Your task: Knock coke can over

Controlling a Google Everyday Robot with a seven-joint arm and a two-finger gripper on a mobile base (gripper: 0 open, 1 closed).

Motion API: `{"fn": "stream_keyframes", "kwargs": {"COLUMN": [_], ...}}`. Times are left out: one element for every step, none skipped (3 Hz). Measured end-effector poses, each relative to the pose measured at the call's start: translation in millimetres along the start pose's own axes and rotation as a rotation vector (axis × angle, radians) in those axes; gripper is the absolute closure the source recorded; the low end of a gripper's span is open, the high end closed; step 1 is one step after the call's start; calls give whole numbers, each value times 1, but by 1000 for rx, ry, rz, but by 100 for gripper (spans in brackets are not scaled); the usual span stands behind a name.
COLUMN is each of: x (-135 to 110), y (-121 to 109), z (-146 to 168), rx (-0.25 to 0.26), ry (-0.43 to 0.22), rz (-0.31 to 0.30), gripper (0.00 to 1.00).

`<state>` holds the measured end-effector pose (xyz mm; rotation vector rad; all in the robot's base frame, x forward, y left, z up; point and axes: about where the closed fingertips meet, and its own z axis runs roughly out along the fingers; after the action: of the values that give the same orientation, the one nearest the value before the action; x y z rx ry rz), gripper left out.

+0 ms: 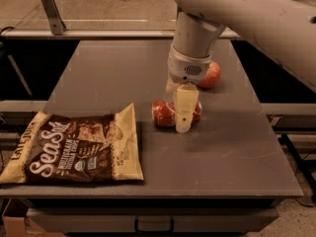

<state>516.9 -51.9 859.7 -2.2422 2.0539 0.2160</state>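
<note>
- The gripper (182,118) hung low over mid-table (98,73), right at the coke can (164,113); its opening couldn't be told.
- The can lay on its side, jutting toward 9 o'clock.
- Apple (211,76) at 1 o'clock; chip bag (74,149) at 8 o'clock.

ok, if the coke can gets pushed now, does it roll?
Likely yes: the coke can lies on its side on the flat table, so a push across its length should set it rolling. The pincer at its middle may block that. It looks like smooth metal, so it is probably slippery.
</note>
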Motion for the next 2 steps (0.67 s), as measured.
{"fn": "stream_keyframes", "kwargs": {"x": [6, 33], "y": [-4, -10], "z": [-18, -47], "rx": [23, 66], "ry": [-54, -179], "rz": [21, 93], "gripper": [0, 0]}}
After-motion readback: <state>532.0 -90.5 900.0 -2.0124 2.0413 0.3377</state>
